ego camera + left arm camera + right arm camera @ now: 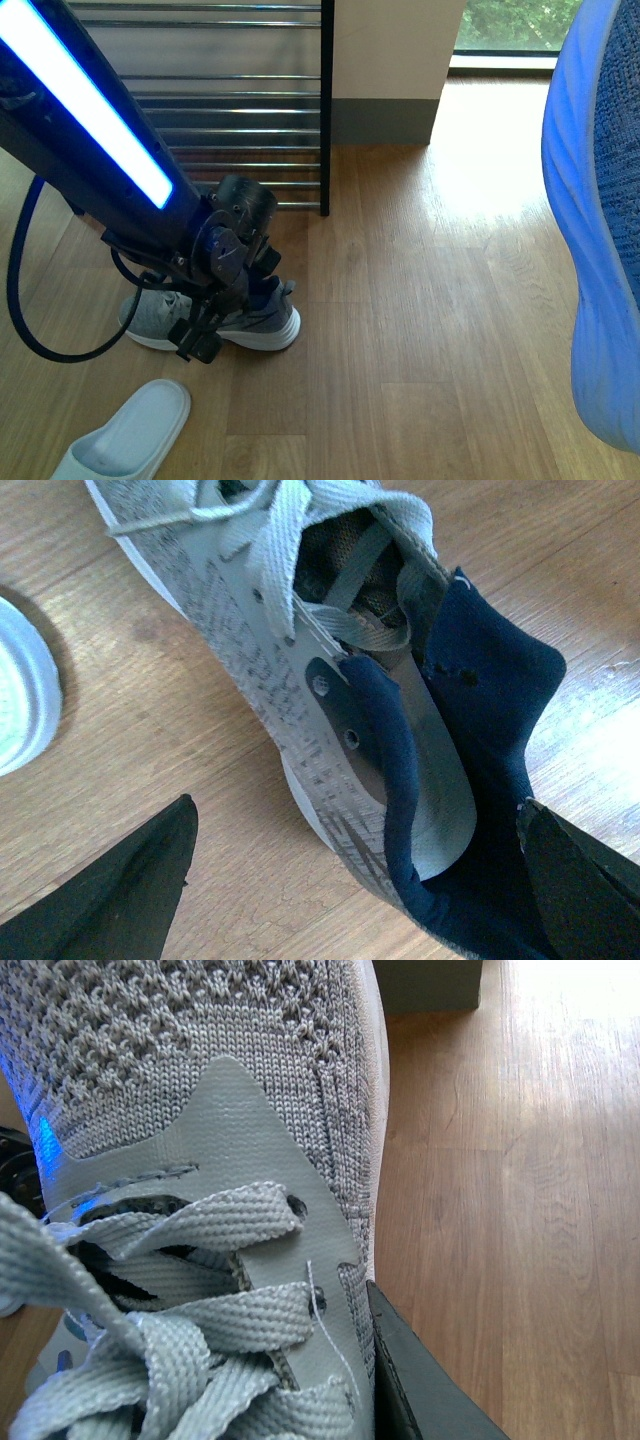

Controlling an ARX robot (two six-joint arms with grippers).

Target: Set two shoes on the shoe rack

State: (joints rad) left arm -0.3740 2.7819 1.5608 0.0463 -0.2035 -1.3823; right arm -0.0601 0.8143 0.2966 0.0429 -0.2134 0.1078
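A: Which step?
B: The grasp. The left claw [355,810] is open around the grey sneaker's [150,318] heel, at 7 o'clock on the surface [420,300].
A: The right claw [392,1360]?
B: It grips the other sneaker [600,200], at 3 o'clock. Next, I think: close, lift to the shoe rack [240,100] at 11 o'clock.

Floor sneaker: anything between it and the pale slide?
Only bare wood floor between the sneaker and the slide; front and left wrist views both show it.
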